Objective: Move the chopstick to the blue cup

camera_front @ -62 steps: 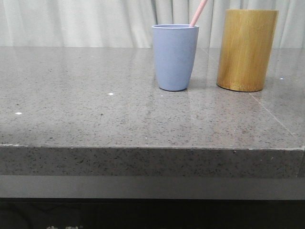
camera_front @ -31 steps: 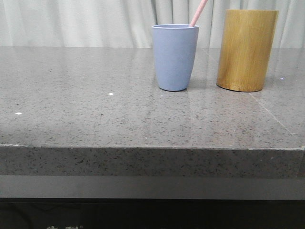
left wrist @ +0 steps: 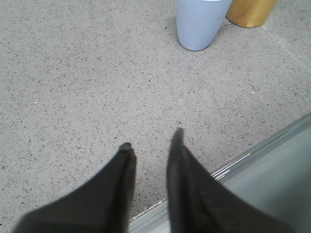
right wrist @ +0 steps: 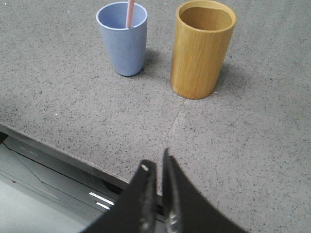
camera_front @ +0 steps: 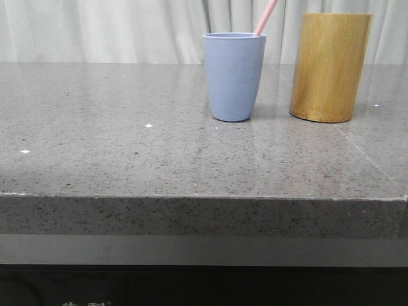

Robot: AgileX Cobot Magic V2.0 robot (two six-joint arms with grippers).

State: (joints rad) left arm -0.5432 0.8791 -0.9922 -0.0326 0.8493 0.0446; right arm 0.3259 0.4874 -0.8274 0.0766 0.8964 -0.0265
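Grey speckled stone table (camera_front: 127, 153), pale pleated curtain (camera_front: 102, 29) behind

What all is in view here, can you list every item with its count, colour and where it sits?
chopstick: one, pale pink, standing tilted inside the blue cup, top leaning toward the bamboo cylinder.
blue cup: one, light blue-grey, upright on the table toward the back, left of the bamboo cylinder, with a gap between them.
bamboo cylinder: one, yellow-brown, upright; its inside looks empty in the right wrist view.
table: one, grey speckled stone.
curtain: white, behind the table.
left gripper: black, open, empty, near the table's front edge.
right gripper: black, fingers nearly together, empty, near the front edge.
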